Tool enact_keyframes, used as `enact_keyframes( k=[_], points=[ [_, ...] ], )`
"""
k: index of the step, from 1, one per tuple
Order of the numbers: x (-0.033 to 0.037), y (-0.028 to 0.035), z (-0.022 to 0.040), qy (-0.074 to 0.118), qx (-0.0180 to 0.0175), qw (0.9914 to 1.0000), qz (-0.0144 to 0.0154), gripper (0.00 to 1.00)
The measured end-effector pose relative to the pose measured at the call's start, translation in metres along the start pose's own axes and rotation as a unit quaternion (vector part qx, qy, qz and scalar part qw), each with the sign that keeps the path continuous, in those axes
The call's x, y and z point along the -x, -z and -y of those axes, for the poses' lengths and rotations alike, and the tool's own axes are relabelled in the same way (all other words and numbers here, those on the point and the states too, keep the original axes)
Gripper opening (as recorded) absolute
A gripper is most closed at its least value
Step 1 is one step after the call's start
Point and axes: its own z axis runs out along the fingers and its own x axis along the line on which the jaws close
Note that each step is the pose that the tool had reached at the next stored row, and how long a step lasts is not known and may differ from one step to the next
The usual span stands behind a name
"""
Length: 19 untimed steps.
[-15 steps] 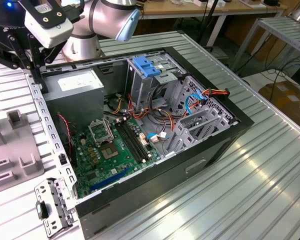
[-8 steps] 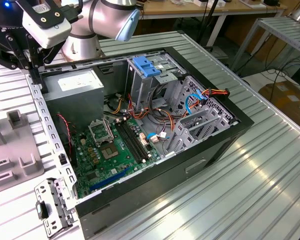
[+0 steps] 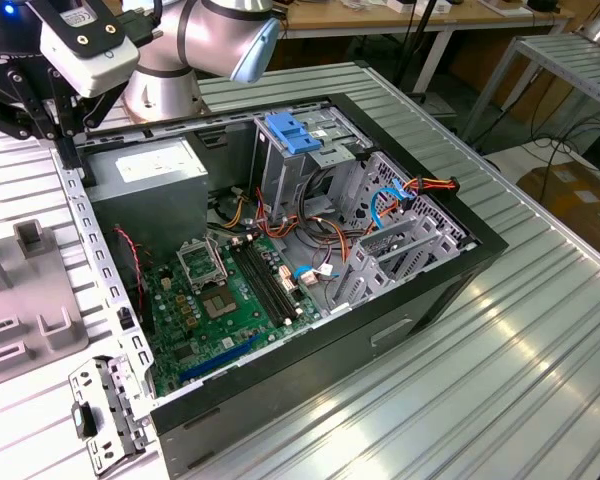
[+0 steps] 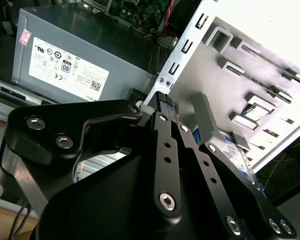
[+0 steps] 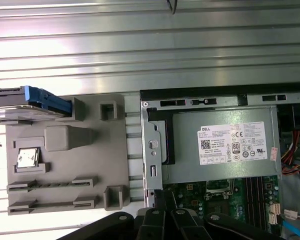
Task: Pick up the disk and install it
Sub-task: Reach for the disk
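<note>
The disk (image 5: pixel 26 102) is a silver drive with blue side rails, standing on edge in a slot at a corner of the grey fixture plate (image 5: pixel 65 165). In the second wrist view a strip of the disk (image 4: pixel 238 156) shows behind the gripper's links. My gripper (image 4: pixel 162 98) has its fingers together with nothing between them. It hangs over the open computer case's rear corner (image 3: pixel 75 185), beside the power supply, a good way from the disk. The gripper (image 5: pixel 164 201) tips sit over the case wall in the first wrist view.
The open computer case (image 3: pixel 430 290) lies on the slatted metal table (image 3: pixel 540 350), with motherboard (image 3: pixel 230 300), cables and a drive cage holding a bare blue bracket (image 3: pixel 292 133). A grey power-supply box (image 5: pixel 222 145) fills the case corner nearest the gripper. A loose metal bracket (image 3: pixel 100 415) lies by the case.
</note>
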Motion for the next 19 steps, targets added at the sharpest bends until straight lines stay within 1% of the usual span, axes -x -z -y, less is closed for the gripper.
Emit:
enact_keyframes(
  k=[19],
  points=[
    [-0.0046,0.0003,0.0003,0.0,0.0,1.0,0.0,0.11]
  ],
)
